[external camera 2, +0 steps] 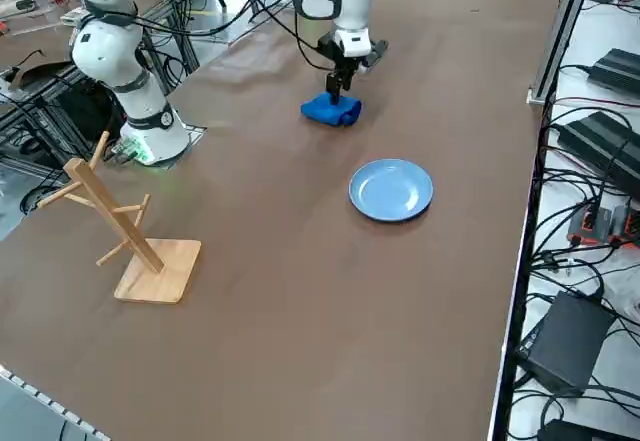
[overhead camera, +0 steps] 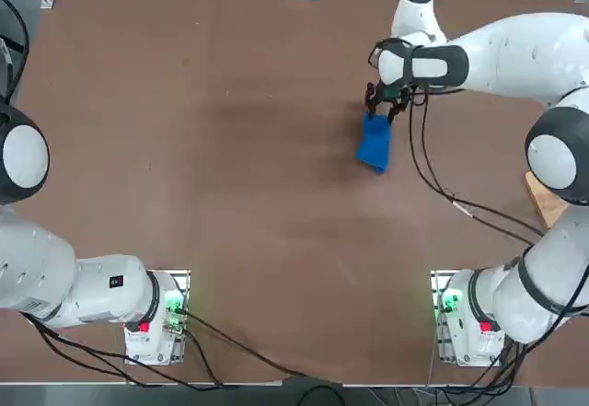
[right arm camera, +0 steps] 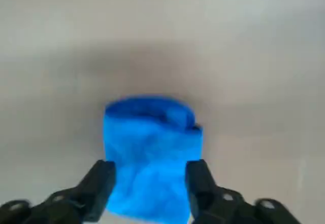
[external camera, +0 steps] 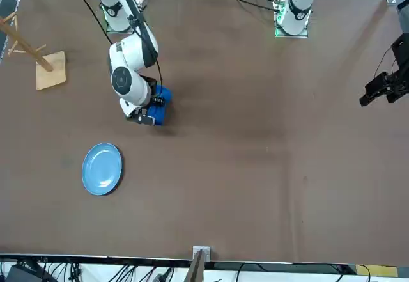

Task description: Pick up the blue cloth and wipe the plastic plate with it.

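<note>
- The right arm's black two-finger tool [right arm camera: 150, 181] is seen with its fingers [right arm camera: 100, 183] spread wide, one on each side of the small deep royal-blue fabric cloth [right arm camera: 150, 153]; in the wrist view the cloth fills the gap between them.
- Whether the finger pads are touching the fabric cannot be told; nothing is seen to be clamped, so the cloth is judged to be lying loose on the brown worktop [overhead camera: 230, 194].
- The cloth [overhead camera: 375, 143] is seen directly beneath the tool [overhead camera: 385, 102], bunched into a thick folded lump rather than spread flat. A wide spread is judged to suit such a bulky fold, since a narrow opening would press on top of it instead of straddling it.
- The tool [external camera 2: 335, 86] is pointed straight down over the cloth [external camera 2: 331, 109], a stance suited to a pinch from above.
- The small round sky-blue plastic plate [external camera: 101, 168] lies well apart from the tool [external camera: 142, 117], bare and alone on the worktop; in the side view it [external camera 2: 391, 189] is seen nearer the camera than the cloth.
- Wiping is judged not yet done: the cloth is not on the plate.
- A risk is judged in the soft fold: only an upper layer might be caught, so that the rest trails.
</note>
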Available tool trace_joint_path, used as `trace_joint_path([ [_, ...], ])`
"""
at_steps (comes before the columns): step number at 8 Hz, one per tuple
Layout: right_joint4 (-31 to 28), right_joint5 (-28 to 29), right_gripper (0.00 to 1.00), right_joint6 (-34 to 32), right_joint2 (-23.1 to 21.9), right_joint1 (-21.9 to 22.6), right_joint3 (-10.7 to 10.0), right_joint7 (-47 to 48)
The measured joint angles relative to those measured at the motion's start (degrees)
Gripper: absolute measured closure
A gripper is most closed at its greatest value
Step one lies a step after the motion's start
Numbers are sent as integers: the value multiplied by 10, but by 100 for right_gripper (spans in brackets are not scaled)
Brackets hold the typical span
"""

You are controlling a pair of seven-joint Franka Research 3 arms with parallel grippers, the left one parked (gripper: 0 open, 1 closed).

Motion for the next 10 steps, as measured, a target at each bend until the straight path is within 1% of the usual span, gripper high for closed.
trace_joint_path([
  [1,24,-25,0,-2,1,-21,-1,0],
  [3,84,-76,0,-26,13,-77,-1,-13],
  [4,121,-101,0,-39,24,-108,4,-35],
  [6,184,-122,0,-57,39,-174,18,-116],
  [7,209,-123,0,-86,39,-197,19,-160],
  [8,240,-124,0,-132,38,-209,17,-192],
  [10,301,-125,0,-224,25,-211,5,-212],
])
